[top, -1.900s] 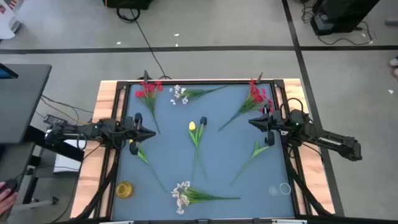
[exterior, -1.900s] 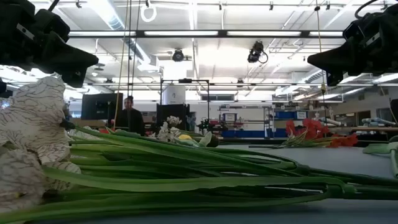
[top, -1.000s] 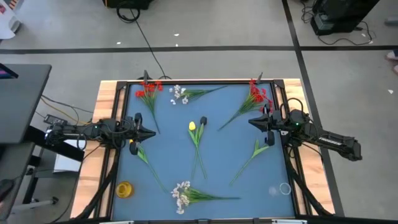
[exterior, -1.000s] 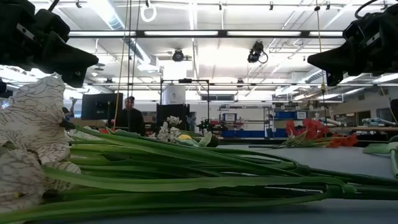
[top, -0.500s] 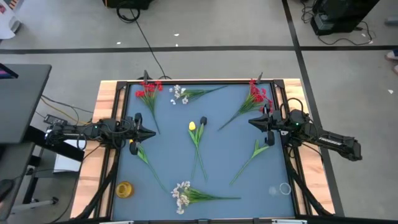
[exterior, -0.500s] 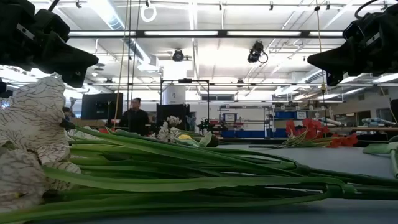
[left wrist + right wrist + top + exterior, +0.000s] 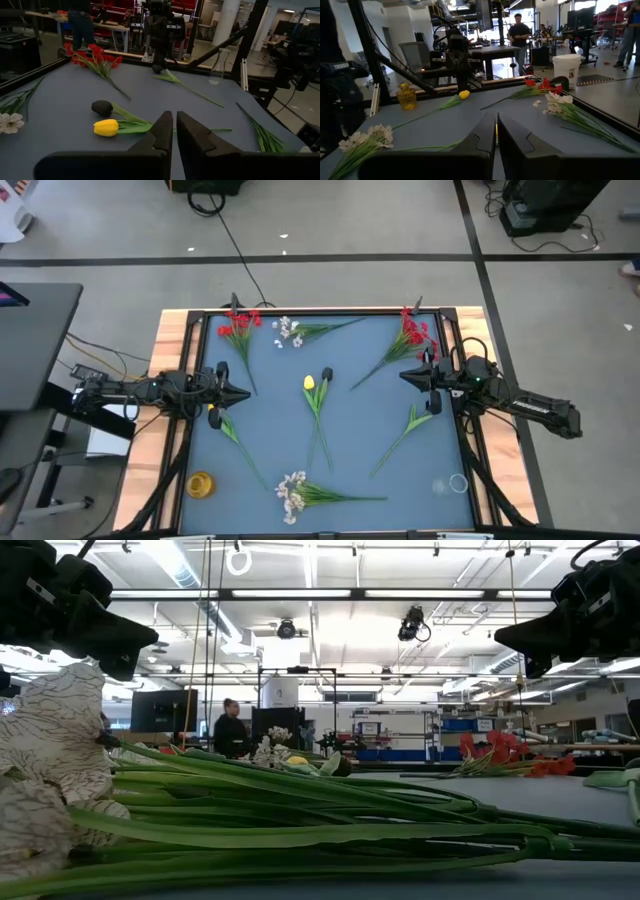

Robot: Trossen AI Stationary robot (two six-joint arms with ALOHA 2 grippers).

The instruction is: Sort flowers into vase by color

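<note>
Flowers lie flat on the blue table top. Red blooms lie at the far left and far right. One white spray lies at the far edge and another at the near edge. A yellow tulip lies mid-table and a second at the left. An amber vase stands near left and a clear vase near right. My left gripper hovers shut at the left edge. My right gripper hovers shut at the right edge. Both point level over the table and hold nothing.
A dark frame rail borders the table, with wooden edges outside it. A green leafy stem lies right of centre. A dark bud lies beside the mid-table tulip. A person stands in the room beyond.
</note>
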